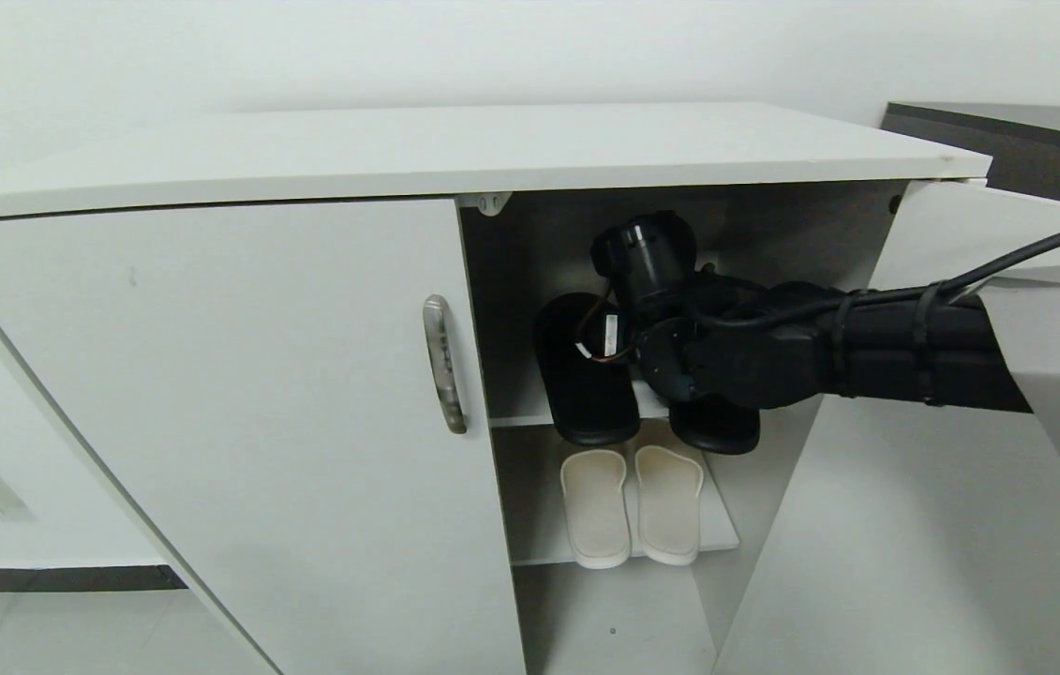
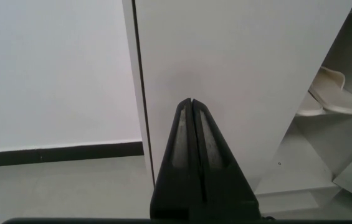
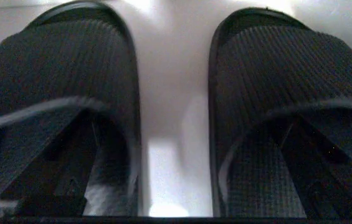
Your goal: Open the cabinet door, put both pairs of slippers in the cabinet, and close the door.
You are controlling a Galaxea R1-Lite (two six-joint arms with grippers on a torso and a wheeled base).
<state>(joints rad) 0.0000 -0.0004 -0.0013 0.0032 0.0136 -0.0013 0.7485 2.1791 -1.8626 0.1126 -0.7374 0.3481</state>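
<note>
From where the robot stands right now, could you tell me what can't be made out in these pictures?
Head view: the arm covers most of the right black slipper.
Head view: the closed door hides the left half of the cabinet.
Right wrist view: the picture's edge cuts off the near ends of both black slippers.

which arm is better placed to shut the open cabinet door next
Right, probably: the right gripper is at the black slippers inside the cabinet, just beside the open door; the left gripper, shut, faces the closed door, farther off.
</note>
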